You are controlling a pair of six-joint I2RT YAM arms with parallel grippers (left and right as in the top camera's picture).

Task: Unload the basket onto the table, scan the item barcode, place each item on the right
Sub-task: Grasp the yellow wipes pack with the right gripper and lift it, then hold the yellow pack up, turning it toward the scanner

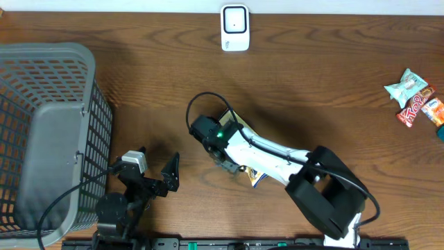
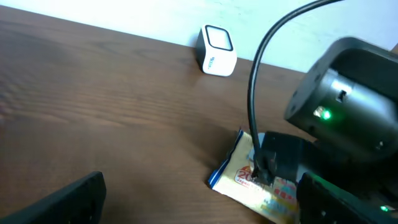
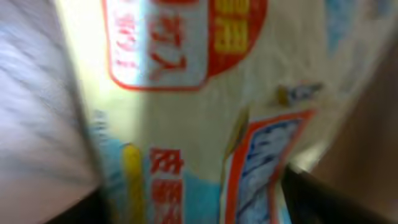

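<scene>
Yellow-and-blue plastic snack packet (image 3: 186, 112) fills your right wrist view, blurred, down on the brown wooden table (image 1: 139, 90) under the right gripper (image 1: 227, 161). You can't tell whether its jaws pinch it or stand clear. Left gripper (image 1: 158, 169) hangs wide and empty. This looks like the pickup step: next, secure it and turn its barcode to the small white scanner (image 1: 234, 28), well apart.

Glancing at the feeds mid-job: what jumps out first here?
The right arm dominates, stretched over the middle of the table, its wrist low over a yellow-and-blue snack packet that fills the right wrist view as a blur. The white scanner stands at the far edge, a grey basket takes the left side, and loose snacks lie far right.
</scene>
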